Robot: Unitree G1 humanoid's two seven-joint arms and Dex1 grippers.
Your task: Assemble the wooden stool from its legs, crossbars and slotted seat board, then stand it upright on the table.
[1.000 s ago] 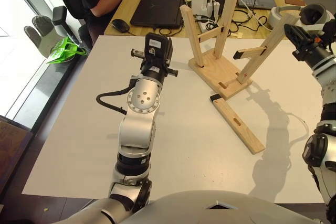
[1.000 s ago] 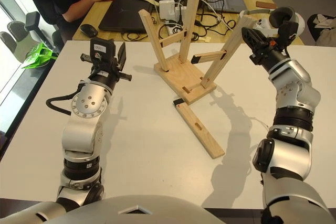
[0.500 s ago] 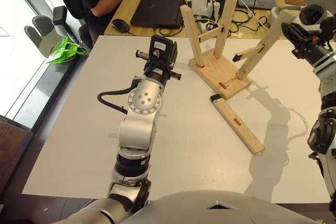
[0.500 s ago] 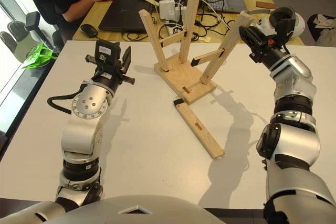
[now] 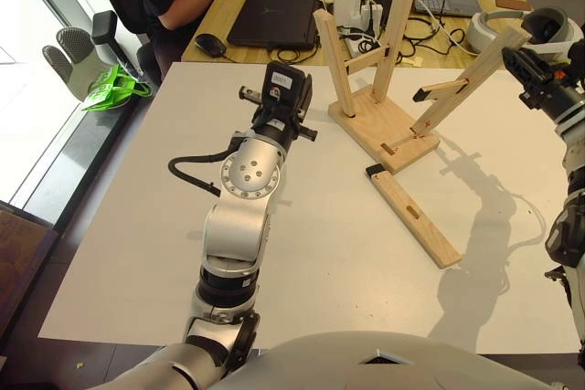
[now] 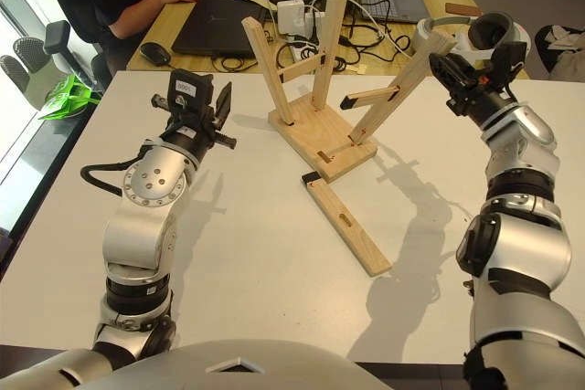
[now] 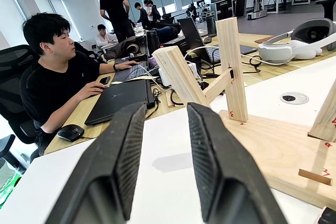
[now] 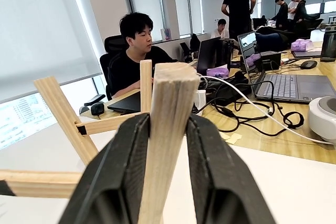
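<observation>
right claw (image 8: 164, 145): I'm gripping the tilted leg (image 6: 411, 75) at its top end, upper right.
left claw (image 7: 164, 145): I'm holding it part open, empty, left of seat board (image 6: 315, 141).
loose leg (image 6: 352, 230): lying flat, centre.

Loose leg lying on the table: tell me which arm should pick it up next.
Left, probably. The right gripper is shut on the tilted leg at its top end; the left gripper is open, holds nothing, and hovers beside the board, free to reach the loose leg.
</observation>
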